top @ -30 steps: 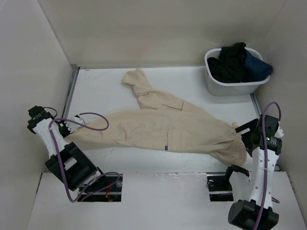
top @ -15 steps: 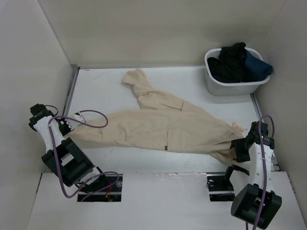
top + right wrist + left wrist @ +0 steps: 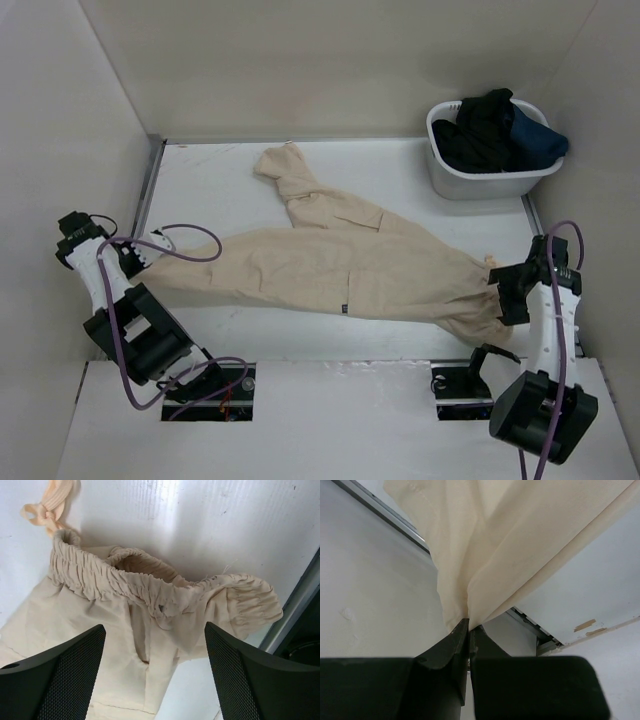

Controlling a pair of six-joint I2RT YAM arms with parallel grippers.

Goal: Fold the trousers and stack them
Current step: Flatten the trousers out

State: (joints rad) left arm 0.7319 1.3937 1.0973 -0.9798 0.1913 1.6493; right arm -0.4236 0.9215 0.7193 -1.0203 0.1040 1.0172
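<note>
**Item 1. Left claw** (image 3: 468,622), near left. Closed, pinching the end of one trouser leg. The cloth enters at the very tips and fans out beyond them.
Hazard: the bite looks shallow, so a firm pull toward the left wall could slip the fabric free.

**Item 2. Right claw** (image 3: 154,645), near right. Jaws spread wide, holding nothing, one to each side over the gathered waist.
Hazard: the waistband (image 3: 125,580) is rolled and bunched. Closing here may catch only the top layer, or miss to one side. The drawstring (image 3: 47,505) lies loose beside it and could snag. The edge rail (image 3: 295,605) is close, so the outer finger could strike it on descent.

**Item 3. The trousers** (image 3: 330,265), mid worktop (image 3: 220,180). They lie unfolded on the diagonal, waist at the right and one leg running to the left claw. The other leg angles away toward the far left, its end crumpled.
Hazard: that free leg is held by nothing. Any lift or stretch would likely drag or twist it and give a crooked fold.

**Item 4. Basket** (image 3: 480,185), far right corner, holding dark garments (image 3: 495,130). It sits well apart from the trousers.
Hazard: slight, only if the right arm swings wide.
</note>
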